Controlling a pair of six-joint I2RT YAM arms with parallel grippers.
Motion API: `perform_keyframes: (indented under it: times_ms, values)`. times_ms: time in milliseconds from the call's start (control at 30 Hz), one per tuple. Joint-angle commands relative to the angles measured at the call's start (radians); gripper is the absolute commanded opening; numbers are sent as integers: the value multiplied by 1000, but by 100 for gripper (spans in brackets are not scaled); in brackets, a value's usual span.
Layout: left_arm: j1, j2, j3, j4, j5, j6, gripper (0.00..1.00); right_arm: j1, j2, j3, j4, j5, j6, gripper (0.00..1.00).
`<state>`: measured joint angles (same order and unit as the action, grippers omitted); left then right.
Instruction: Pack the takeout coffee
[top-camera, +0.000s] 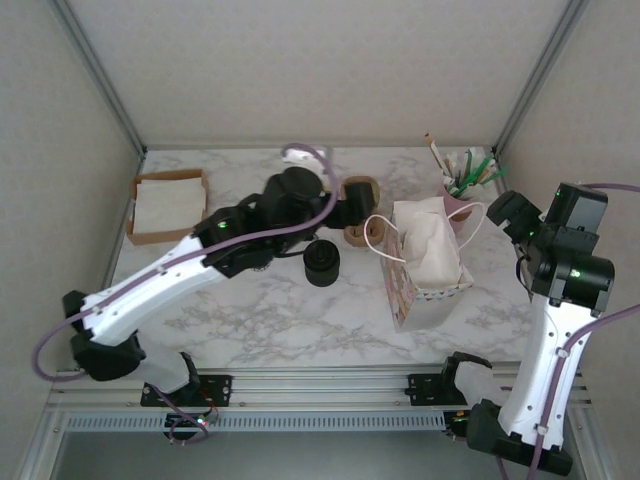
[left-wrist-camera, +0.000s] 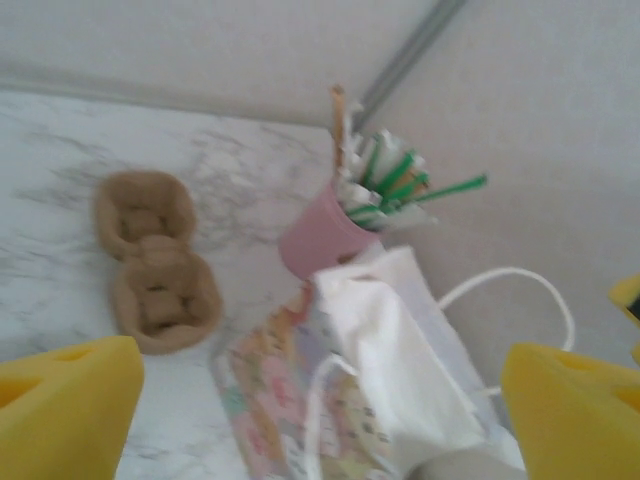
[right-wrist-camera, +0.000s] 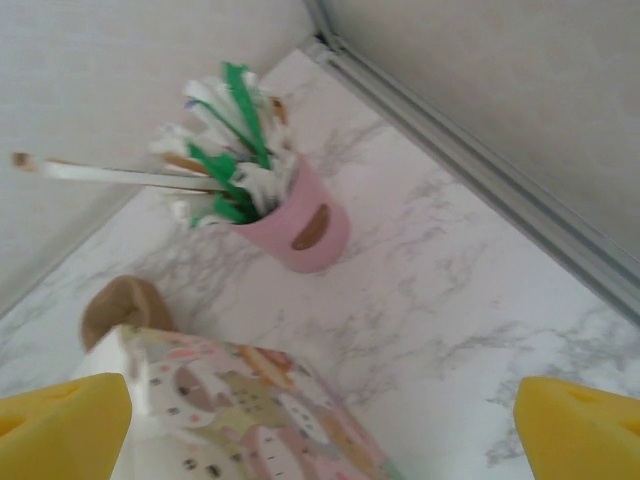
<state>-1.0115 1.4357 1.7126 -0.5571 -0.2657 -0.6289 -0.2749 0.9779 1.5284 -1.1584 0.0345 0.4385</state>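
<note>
- Black-lidded paper takeout coffee cup (top-camera: 322, 263), apparently upright, stands on the table left of the pastel-printed paper bag (top-camera: 410, 295).
- Nearer is the left gripper (left-wrist-camera: 320, 405); it and the right gripper (right-wrist-camera: 320, 430) gape wide, the 2 empty.

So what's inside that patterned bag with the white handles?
Crumpled white paper fills the mouth of the bag and sticks out above its rim. Anything deeper down is covered by that paper, so I cannot tell what else is inside.

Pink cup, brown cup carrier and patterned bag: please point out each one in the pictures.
Pink cup (right-wrist-camera: 300, 230): right wrist view, on its side wall.
Brown cup carrier (left-wrist-camera: 165, 295): left wrist view, in its nearer well.
Patterned bag (right-wrist-camera: 260, 420): right wrist view, on its printed side.
</note>
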Motion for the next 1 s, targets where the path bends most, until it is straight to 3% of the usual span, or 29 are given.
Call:
perform_keyframes:
  times_ms: [0,200,467,767,967]
  values:
    - [77,-124,-122,42,-73,-5,100,-35,10,-74,17,49,24,99]
    - [273,-335,-366,61,-67,-15,100,-113,4,-251,97,36,42,99]
    - [452,-536,-623,88,-207,-11,100,-126,34,-541,265,-32,63,99]
    - [616,-594,-856,215,-299,5,100,-120,145,-691,373,-183,55,99]
    - [761,-622,-1066,427,-249,84,100,-42,215,-718,415,-234,67,99]
